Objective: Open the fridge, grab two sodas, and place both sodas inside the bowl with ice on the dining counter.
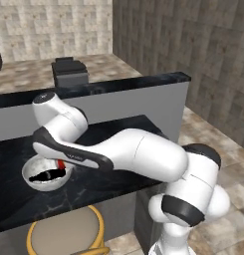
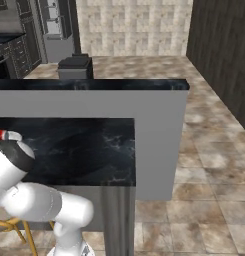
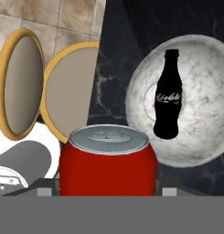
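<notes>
- The red can [image 3: 107,160] lies on its side between the jaws at the bottom of the hand view, silver top and pull tab facing the camera; the jaws are clamped on its sides, standing wide because the can is wide; the gripper [image 3: 107,189] holds it low on the body.
- Handling, as a judgement: a thin metal can, stiff while sealed and fairly weighty if full; the round, smooth wall is slippery, so the hold is best across the middle of the body with the pads flat on opposite sides, never on the rim; too hard a squeeze could dent it.
- The dark bottle [image 3: 168,95] already lies inside the bowl with ice [image 3: 211,96], pale label up; it looks rigid, smooth and prone to roll if knocked.
- In the left base view the bowl [image 1: 31,175] rests near the front edge of the dining counter [image 1: 113,130], toward its left part, the white arm [image 1: 143,157] reaching over it and a trace of red at the bowl's rim.
- 1 soda is in, 1 is held close above; the can needs a gentle set-down beside the bottle.
- 1 tan chair stands just off the counter's front edge.
</notes>
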You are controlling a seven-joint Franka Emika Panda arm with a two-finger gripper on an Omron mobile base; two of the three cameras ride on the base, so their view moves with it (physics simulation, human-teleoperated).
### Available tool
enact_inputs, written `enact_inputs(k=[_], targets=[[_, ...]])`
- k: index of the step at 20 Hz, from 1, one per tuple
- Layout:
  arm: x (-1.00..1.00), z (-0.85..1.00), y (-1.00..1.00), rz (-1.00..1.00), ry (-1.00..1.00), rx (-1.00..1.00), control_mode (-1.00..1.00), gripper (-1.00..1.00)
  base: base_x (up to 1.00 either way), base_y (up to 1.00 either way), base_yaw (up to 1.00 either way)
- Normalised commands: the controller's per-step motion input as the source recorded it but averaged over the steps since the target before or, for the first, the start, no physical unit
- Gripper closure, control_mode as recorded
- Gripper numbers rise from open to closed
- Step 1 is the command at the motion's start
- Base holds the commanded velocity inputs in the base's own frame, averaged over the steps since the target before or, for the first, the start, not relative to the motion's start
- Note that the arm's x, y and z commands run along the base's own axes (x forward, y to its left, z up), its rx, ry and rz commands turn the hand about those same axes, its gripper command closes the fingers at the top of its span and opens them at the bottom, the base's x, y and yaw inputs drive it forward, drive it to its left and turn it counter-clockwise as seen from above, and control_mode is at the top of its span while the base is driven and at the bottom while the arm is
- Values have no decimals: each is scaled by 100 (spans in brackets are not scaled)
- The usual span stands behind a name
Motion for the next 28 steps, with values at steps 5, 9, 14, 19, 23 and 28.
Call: enact_inputs(k=[5,9,14,19,23,28], targets=[[31,-26,13,13,4,0,-100,100,0,0,0],[28,-29,23,11,6,-1,-100,100,0,0,0],[24,-31,30,10,5,-2,-100,100,0,0,0],[22,-19,32,7,4,-1,-100,100,0,0,0],[24,-3,46,2,3,-4,-100,100,0,0,0],[21,-8,49,0,3,-9,-100,100,0,0,0]])
